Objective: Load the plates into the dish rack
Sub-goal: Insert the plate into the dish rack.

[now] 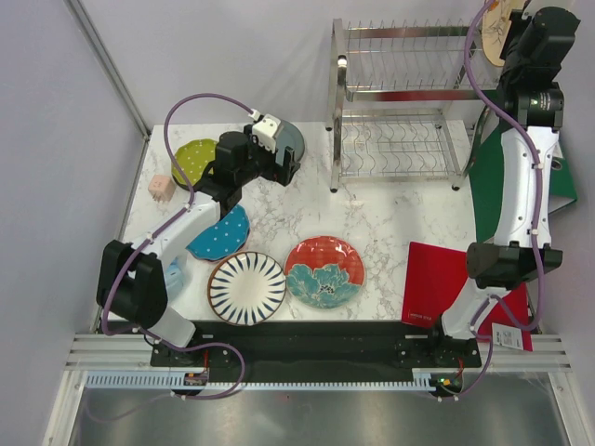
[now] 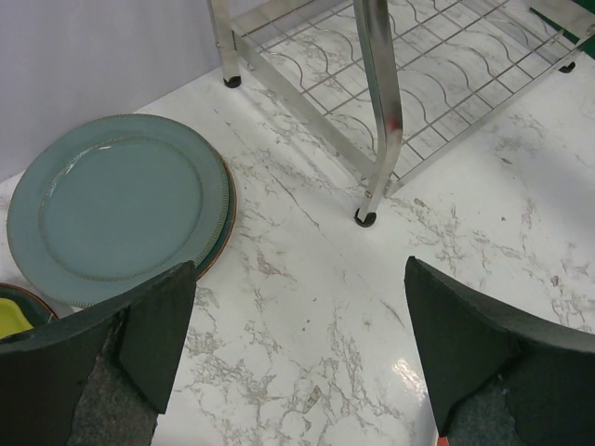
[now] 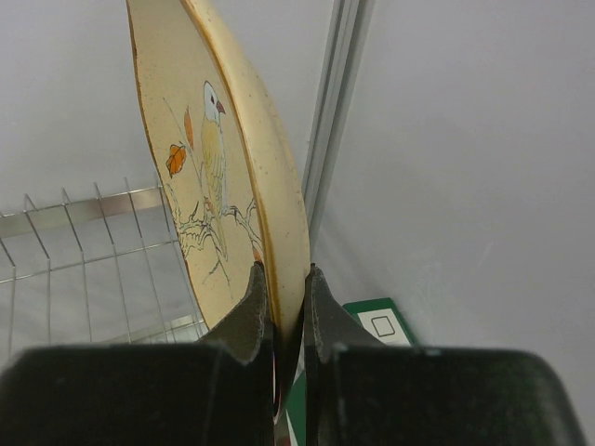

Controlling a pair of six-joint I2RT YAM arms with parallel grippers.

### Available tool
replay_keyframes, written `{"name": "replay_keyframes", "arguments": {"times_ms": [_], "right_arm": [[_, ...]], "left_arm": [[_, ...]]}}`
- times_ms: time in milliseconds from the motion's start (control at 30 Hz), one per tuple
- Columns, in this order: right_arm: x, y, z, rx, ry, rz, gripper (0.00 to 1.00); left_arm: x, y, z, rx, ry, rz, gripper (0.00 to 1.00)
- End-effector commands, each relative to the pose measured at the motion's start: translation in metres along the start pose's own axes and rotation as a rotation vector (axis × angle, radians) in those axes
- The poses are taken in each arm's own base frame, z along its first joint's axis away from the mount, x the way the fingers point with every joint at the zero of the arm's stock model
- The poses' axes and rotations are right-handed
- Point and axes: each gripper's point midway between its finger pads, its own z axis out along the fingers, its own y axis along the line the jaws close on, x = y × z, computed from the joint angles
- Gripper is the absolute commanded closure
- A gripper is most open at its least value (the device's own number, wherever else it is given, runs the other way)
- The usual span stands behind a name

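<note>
The right end effector [image 3: 284,272] clamps the tan bird plate [image 3: 216,158] (held on edge). The left end effector [image 2: 299,275] stands wide apart.

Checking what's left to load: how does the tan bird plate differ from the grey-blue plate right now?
The tan bird plate stands on edge in the air; the grey-blue plate lies flat on another plate. The right gripper pinches the tan bird plate's rim; nothing touches the grey-blue plate. The tan bird plate shows a painted bird on a branch; the grey-blue plate is plain. Both are round.
</note>
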Motion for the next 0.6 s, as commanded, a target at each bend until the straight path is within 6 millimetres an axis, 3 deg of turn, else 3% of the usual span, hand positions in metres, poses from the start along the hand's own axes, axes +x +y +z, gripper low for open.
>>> {"name": "replay_keyframes", "arguments": {"times_ms": [0, 333, 567], "right_arm": [[-0.085, -0.02, -0.01, 0.042, -0.271, 0.099, 1.0], [-0.064, -0.018, 0.02, 0.076, -0.26, 0.091, 1.0], [-0.065, -0.025, 0.03, 0.114, -0.292, 0.068, 1.0]], "left_arm": [[-0.027, -0.008, 0.006, 0.038, -0.08, -0.026, 0.0], [-0.025, -0.01, 0.013, 0.06, -0.072, -0.021, 0.0], [-0.022, -0.011, 0.018, 0.07, -0.062, -0.023, 0.0]]}}
